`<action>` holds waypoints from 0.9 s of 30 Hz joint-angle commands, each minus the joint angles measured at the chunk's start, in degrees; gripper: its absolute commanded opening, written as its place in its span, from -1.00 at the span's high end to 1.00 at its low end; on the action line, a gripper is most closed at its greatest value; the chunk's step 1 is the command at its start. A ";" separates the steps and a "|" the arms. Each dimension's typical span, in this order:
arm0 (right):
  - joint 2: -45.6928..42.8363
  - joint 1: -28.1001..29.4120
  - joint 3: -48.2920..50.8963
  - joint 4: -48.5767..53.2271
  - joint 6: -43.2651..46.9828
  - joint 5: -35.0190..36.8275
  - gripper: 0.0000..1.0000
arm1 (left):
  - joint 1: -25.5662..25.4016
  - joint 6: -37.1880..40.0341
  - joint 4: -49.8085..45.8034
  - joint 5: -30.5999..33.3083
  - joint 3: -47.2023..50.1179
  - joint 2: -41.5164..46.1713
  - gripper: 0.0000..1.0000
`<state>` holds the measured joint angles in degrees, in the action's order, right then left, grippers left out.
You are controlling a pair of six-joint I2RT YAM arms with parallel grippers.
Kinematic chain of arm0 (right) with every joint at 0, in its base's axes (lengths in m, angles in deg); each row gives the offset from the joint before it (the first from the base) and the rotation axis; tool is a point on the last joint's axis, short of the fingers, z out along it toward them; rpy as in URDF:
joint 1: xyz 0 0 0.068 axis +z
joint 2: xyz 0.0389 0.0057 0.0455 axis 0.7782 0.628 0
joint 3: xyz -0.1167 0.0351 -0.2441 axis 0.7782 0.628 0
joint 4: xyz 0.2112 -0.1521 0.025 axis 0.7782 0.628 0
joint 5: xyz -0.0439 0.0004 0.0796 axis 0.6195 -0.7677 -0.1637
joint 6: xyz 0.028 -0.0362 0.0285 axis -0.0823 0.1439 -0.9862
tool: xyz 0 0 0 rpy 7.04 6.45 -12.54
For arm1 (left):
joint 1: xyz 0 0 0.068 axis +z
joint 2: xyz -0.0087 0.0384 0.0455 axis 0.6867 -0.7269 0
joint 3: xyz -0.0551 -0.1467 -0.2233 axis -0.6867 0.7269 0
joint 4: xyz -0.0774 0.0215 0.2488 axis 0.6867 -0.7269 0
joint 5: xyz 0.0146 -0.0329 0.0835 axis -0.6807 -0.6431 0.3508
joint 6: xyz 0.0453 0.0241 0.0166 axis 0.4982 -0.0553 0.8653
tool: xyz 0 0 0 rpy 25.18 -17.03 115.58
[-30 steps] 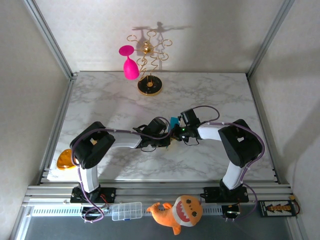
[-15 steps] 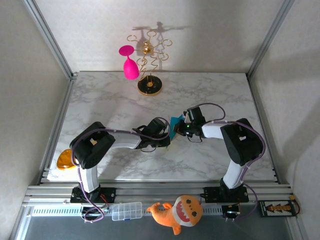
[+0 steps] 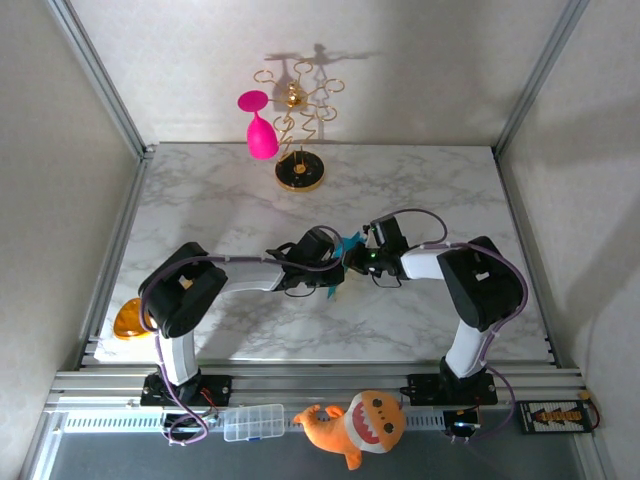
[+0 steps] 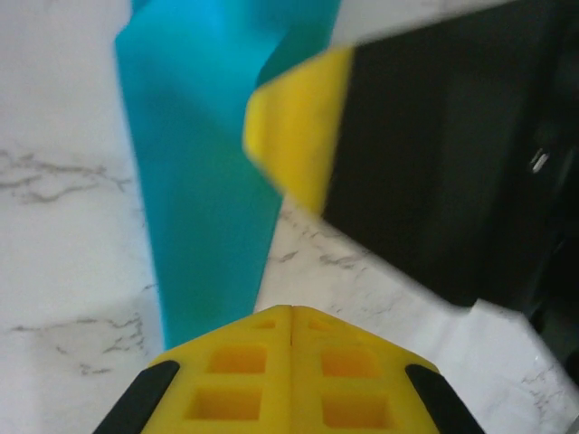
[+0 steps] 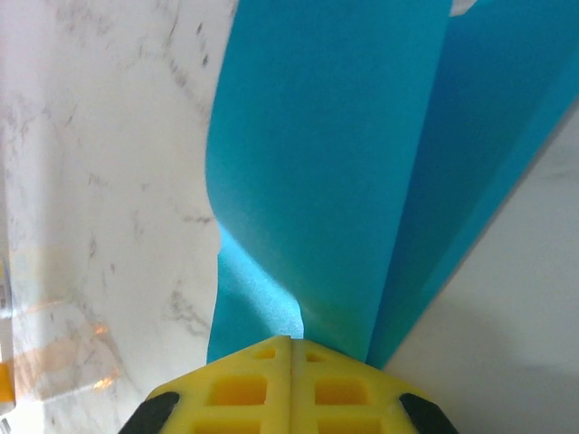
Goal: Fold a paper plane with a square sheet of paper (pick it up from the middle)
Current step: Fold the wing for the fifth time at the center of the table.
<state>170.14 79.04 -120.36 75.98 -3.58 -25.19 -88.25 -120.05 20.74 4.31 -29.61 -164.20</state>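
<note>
The turquoise sheet of paper (image 3: 350, 241) is folded into long layered flaps and hangs just above the table's middle, between the two wrists. Whether it has a paper plane's shape I cannot tell. My right gripper (image 5: 289, 340) is shut on one end of the paper (image 5: 335, 163), which fans away from its yellow jaws. My left gripper (image 4: 291, 309) is shut too. The paper (image 4: 199, 181) narrows toward it and passes under its left finger, not into the seam. The right gripper's yellow pad (image 4: 294, 136) shows close ahead. From above, both grippers (image 3: 338, 266) (image 3: 360, 254) nearly touch.
A gold stand (image 3: 299, 172) with a pink goblet (image 3: 261, 135) hanging on it is at the back of the marble table (image 3: 430, 190). An orange plush toy (image 3: 358, 425) and a clear box (image 3: 253, 422) lie on the front rail. An orange object (image 3: 128, 320) sits at the left edge.
The left wrist has moved up and slightly back. The right gripper swung out to the right, then came back left. More of the paper shows between them.
</note>
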 commanded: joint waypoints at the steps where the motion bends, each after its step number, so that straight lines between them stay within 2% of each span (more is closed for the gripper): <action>1: -0.15 1.28 1.31 0.39 -2.41 -1.10 0.97 | 0.85 -0.89 -0.94 1.55 -0.82 0.34 1.00; 16: 0.28 0.88 0.09 0.90 -1.39 -0.44 0.97 | 0.24 -0.47 -3.51 2.22 1.13 -4.29 1.00; 27: 3.64 -5.27 -4.96 0.86 1.96 1.65 0.94 | -0.27 0.44 -6.55 4.09 4.27 -4.81 1.00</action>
<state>171.71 75.48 -122.78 76.22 -3.80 -25.48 -87.95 -120.46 21.77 5.84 -28.59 -166.56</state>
